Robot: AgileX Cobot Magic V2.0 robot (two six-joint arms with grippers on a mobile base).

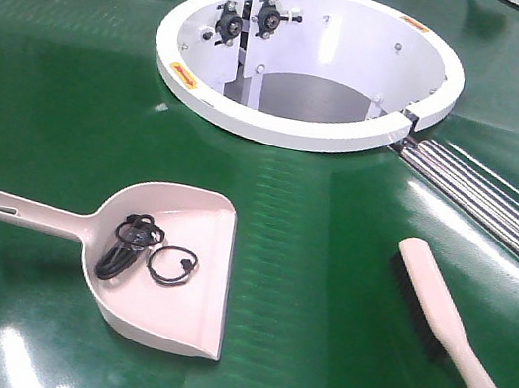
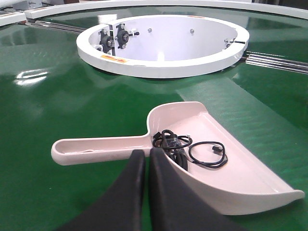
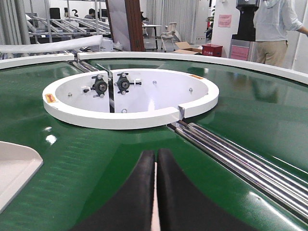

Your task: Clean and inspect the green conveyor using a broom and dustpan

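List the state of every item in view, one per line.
Dustpan: flat on the conveyor, holding black rings and cord.
Broom: lying on the belt, untouched.
Conveyor: glossy green, no loose debris seen.
Left gripper: shut, empty, raised on the near side of the dustpan.
Right gripper: shut, empty.
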